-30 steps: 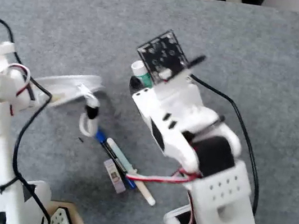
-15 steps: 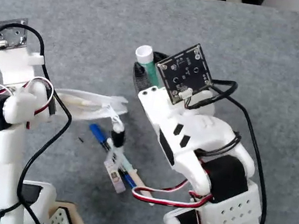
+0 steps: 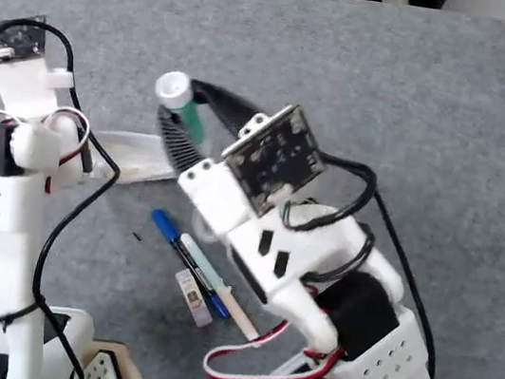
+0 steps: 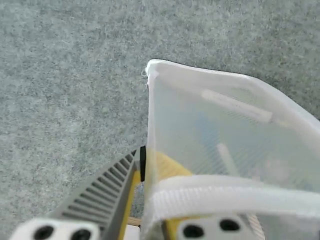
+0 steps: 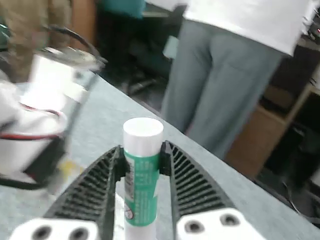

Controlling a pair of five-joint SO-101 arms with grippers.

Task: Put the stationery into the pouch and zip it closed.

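Right gripper clamped on the glue stick, raised near one end of the pouch. The left wrist view adds what the high view hides: left gripper pinching the pouch's edge. Pens lie beside the pouch.

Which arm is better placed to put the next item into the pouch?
Right. The right fingers are shut on the green glue stick, close to the pouch. The left fingers are busy, clamped on the pouch's edge.
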